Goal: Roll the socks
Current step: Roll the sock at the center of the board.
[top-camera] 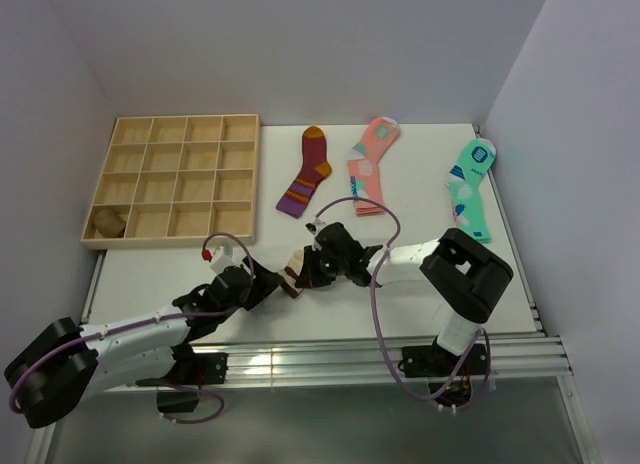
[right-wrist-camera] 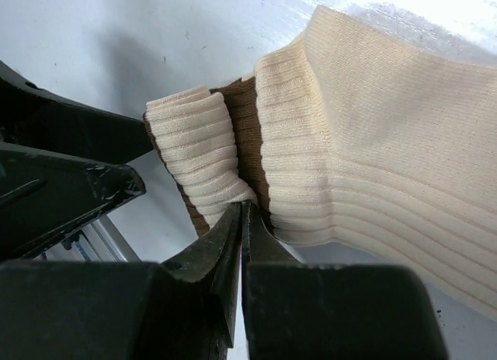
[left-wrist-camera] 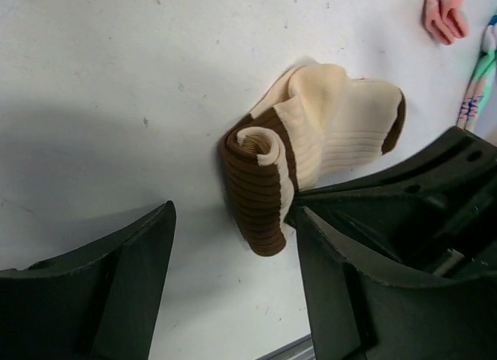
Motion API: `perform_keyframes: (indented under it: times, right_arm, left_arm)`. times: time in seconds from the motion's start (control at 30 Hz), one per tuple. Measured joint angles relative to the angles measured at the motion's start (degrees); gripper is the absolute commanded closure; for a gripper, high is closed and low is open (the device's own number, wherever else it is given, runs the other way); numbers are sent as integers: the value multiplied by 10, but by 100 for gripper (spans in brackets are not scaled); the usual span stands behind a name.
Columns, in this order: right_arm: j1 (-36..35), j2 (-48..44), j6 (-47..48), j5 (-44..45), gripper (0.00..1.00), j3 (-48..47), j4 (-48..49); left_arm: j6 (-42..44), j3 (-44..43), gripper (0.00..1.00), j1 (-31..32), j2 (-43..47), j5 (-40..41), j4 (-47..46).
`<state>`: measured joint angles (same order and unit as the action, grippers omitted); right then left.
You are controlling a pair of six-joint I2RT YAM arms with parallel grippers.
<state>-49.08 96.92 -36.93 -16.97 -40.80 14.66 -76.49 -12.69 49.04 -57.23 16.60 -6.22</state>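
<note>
The beige sock (top-camera: 293,274) with dark brown band lies on the white table between both grippers, its brown end curled into a partial roll (left-wrist-camera: 260,181); the rest lies loose (right-wrist-camera: 373,143). My left gripper (left-wrist-camera: 233,282) is open, its fingers either side of the roll's near end and just short of it. My right gripper (right-wrist-camera: 245,209) is shut, its tips pressed into the crease between the roll and the flat part; no fabric shows between the jaws. A brown rolled bundle (top-camera: 108,222) sits in the tray's near-left compartment.
A wooden compartment tray (top-camera: 255,174) stands at the back left. A maroon striped sock (top-camera: 307,172), a pink sock (top-camera: 370,164) and a mint-green sock (top-camera: 470,189) lie flat at the back. The table's front rail runs close in front of the grippers.
</note>
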Motion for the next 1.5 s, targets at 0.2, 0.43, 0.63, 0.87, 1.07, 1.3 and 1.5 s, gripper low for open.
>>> perform_keyframes:
  times: [0.2,0.43,0.63,0.87,1.07,1.3,1.5]
  right_arm:
    - [10,6,-6,-22,96,1,7]
    - [16,7,-10,-35,96,4,13]
    - [17,9,-11,-39,96,4,14]
    - [21,10,-12,-43,96,4,15]
    - [21,13,-12,-50,96,4,17]
    - [24,15,-12,-55,96,4,19]
    - [24,15,-12,-56,96,4,19]
  left_arm:
    - [26,54,44,-6,16,-1,-104]
    - [52,97,48,-52,-14,-31,-204]
    - [69,97,49,-70,-74,-64,-277]
    - [76,96,46,-85,-144,-104,-364]
    - [84,92,36,-86,-176,-129,-412]
    - [84,87,43,-88,-203,-144,-436]
    - [82,76,44,-92,-213,-148,-427]
